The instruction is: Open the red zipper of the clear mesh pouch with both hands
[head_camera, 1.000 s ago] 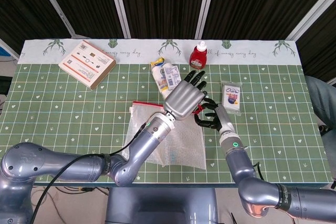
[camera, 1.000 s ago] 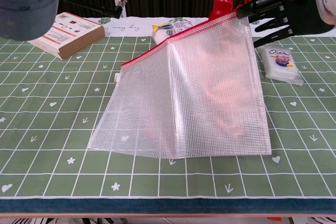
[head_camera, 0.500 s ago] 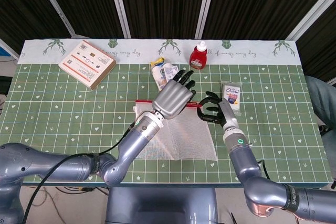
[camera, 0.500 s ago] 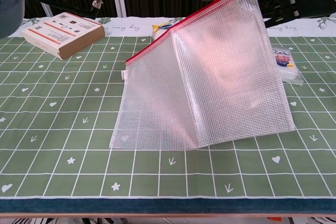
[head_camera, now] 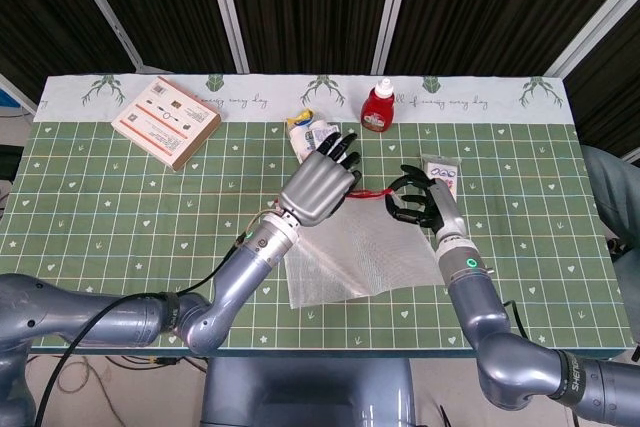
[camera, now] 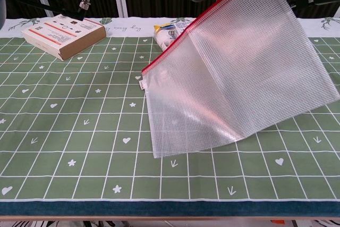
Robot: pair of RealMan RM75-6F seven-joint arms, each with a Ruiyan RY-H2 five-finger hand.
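The clear mesh pouch (camera: 234, 78) is held tilted above the green gridded worktop (head_camera: 120, 217); its right end is raised and its lower left corner is seen close to the worktop in the chest view; contact there cannot be confirmed. The red zipper (camera: 196, 17) runs along the upper edge, rising from lower left to upper right. In the head view the pouch (head_camera: 360, 257) is seen between the two arms, near the front centre of the worktop.

The left robot hand (head_camera: 320, 182) is positioned over the zipper edge to the left of its raised end, fingers extended forward; whether the zipper is pinched beneath it cannot be told. The right robot hand (head_camera: 420, 202) is curled around the raised right end of the zipper edge, and the pouch is grasped there.

A flat cardboard box (head_camera: 165, 120) is located at the rear left of the worktop; a red bottle with a white cap (head_camera: 378, 107) stands at the rear centre; a yellow and white packet (head_camera: 312, 137) lies just behind the left robot hand; a small white wrapped pack (head_camera: 445, 175) lies just behind the right robot hand.
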